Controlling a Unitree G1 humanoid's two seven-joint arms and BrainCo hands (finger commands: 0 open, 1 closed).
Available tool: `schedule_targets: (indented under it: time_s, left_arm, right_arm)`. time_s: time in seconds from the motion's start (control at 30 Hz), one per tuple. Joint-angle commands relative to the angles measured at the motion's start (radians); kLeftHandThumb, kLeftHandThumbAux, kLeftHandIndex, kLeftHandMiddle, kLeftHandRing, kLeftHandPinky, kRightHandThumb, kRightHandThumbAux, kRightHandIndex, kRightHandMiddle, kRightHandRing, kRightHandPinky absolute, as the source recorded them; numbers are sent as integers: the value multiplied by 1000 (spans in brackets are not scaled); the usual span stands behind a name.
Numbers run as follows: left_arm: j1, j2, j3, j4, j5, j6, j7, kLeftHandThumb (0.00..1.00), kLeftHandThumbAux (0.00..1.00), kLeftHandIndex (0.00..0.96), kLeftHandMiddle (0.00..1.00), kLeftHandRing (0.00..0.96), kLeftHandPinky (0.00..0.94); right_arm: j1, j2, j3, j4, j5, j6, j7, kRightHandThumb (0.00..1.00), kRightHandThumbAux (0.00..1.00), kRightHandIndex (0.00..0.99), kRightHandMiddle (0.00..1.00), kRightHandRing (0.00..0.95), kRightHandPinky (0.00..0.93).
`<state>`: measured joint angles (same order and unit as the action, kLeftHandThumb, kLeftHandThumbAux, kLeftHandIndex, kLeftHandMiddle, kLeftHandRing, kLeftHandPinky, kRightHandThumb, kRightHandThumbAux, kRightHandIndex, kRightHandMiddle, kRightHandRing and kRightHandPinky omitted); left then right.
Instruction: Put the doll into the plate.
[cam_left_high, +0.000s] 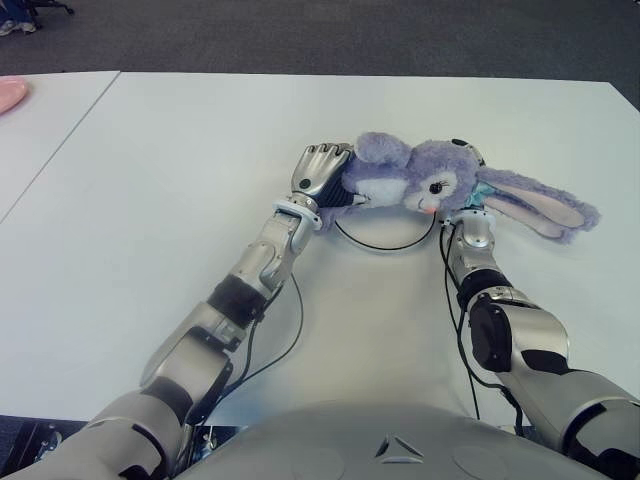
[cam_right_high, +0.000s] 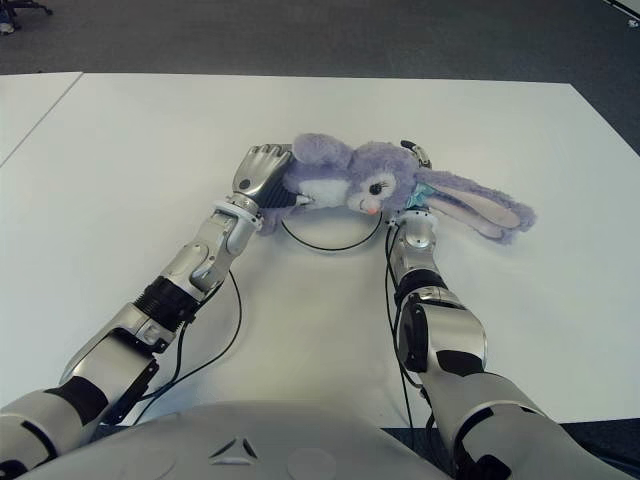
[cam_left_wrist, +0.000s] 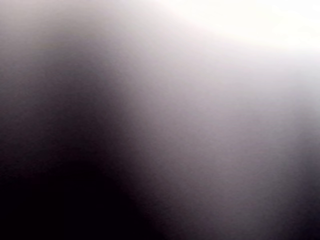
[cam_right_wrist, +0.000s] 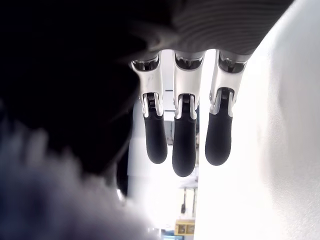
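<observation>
1. Two hands are on the job here. The left hand (cam_left_high: 322, 172) is curled over the body end of the doll (cam_left_high: 430, 180), and the right hand (cam_left_high: 470, 222) shows just under its head, between the face and the ears.
2. The doll is a purple plush bunny, lying sideways above the table (cam_left_high: 160, 200), draped across both hands. As far as I can judge it's lifted, or at least propped up.
3. Left hand looks clenched on the doll's white belly and purple back in the eye views. Its own wrist camera shows nothing usable, so I'm going by the head camera only.
4. Right hand is another story: its wrist view shows three fingers (cam_right_wrist: 184, 145) stretched out straight, not wrapped round anything, with fuzzy plush beside them. Looks like it's supporting the doll from below, not gripping.
5. Progress: doll picked up, not delivered. The only plate-like thing I can spot is a pink plate (cam_left_high: 10, 94) at the far left edge on the neighbouring table, well apart from the doll. So the whole carry and drop is left.
6. Textures: fluffy soft pile, long floppy ears with pale pink lining, a teal bit at the neck. Tabletop is smooth, matte white. Hands are shiny metal with dark rubbery fingertips.
</observation>
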<state>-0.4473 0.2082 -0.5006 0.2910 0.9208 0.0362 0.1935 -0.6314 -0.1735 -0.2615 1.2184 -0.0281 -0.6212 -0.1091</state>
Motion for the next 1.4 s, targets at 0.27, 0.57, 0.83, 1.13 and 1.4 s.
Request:
schedule_targets:
  time_s: [0.27,0.57,0.83,1.13,1.4]
  left_arm:
    - [74,76,18,-49,-106,-42,-169,0,405,11,100,62,7]
    - [76,115,44,-58,-177,-105,-203,0,429,0,15,2,0]
    - [81,159,69,-71,-228,-158,-246,0,448,0,0,0,0]
    - [96,276,173,-180,-424,-230,-419,0,441,0,0,0,0]
    - [121,318,260,-287,-612,-252,-541,0,429,0,0,0,0]
  right_arm:
    - [212,92,0,134,3,120,11,288,894,176,294,406,469]
    - [208,94,1,135,0,127,4,338,910,161,291,422,476]
    - [209,94,1,135,1,125,6,361,927,146,275,423,472]
    - [209,97,4,135,-3,122,0,531,916,148,261,440,480]
    - [210,100,5,135,-6,119,-2,558,909,143,249,430,465]
